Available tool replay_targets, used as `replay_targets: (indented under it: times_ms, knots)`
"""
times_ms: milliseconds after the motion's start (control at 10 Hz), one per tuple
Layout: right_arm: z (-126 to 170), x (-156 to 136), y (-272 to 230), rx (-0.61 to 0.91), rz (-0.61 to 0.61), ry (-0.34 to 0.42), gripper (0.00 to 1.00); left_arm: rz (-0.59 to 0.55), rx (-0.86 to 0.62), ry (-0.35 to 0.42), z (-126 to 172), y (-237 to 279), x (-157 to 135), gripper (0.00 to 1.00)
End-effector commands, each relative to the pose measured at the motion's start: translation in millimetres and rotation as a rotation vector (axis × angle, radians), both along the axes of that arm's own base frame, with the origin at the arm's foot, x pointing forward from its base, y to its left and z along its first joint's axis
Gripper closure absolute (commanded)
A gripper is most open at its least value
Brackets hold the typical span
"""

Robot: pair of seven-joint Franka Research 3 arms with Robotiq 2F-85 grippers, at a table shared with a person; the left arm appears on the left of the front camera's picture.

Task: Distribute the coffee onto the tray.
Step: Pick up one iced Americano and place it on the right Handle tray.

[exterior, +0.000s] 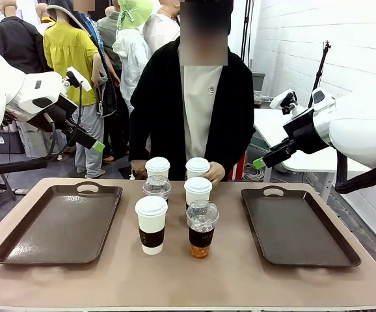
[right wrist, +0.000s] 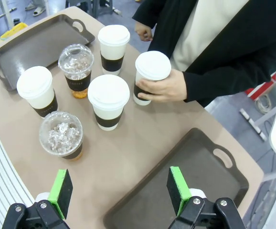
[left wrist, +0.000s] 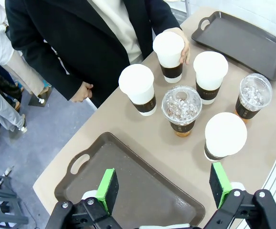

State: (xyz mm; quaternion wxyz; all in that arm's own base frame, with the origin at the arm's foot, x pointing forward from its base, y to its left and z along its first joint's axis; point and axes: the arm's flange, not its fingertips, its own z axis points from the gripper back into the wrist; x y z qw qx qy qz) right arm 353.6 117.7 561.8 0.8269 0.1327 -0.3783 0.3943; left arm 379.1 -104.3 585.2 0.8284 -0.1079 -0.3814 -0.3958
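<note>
Six coffee cups stand grouped mid-table between two brown trays. Four are white lidded paper cups [exterior: 151, 224] [exterior: 198, 190] [exterior: 157, 167] [exterior: 198, 168]; two are clear domed cups of amber drink [exterior: 201, 227] [exterior: 156, 187]. The person's hand [right wrist: 164, 88] holds the far right white cup [right wrist: 151, 76]. My left gripper [exterior: 90, 116] [left wrist: 164, 187] hangs open high over the left tray [exterior: 64, 221] [left wrist: 95, 157]. Above the right tray [exterior: 298, 224] [right wrist: 200, 162] my right gripper [exterior: 271, 133] [right wrist: 120, 190] is open too. Neither holds anything.
The person in a black jacket [exterior: 194, 104] stands at the far edge, right behind the cups. Both trays are bare, with handles on their far side. A strip of bare tabletop [exterior: 188, 279] runs along the front edge. Clothed mannequins stand in the background.
</note>
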Motion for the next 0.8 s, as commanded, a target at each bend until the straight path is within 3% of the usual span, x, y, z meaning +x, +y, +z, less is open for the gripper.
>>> replay_targets:
  times_ms: [0, 700]
  knots:
    - [-0.6, 0.0, -0.5, 0.002, 0.001, 0.003, 0.0, 0.004, -0.004, 0.007, -0.1, 0.1, 0.8, 0.0]
    - [0.0, 0.0, 0.0, 0.0, 0.0, 0.0, 0.0, 0.004, -0.004, 0.007, -0.1, 0.1, 0.8, 0.0]
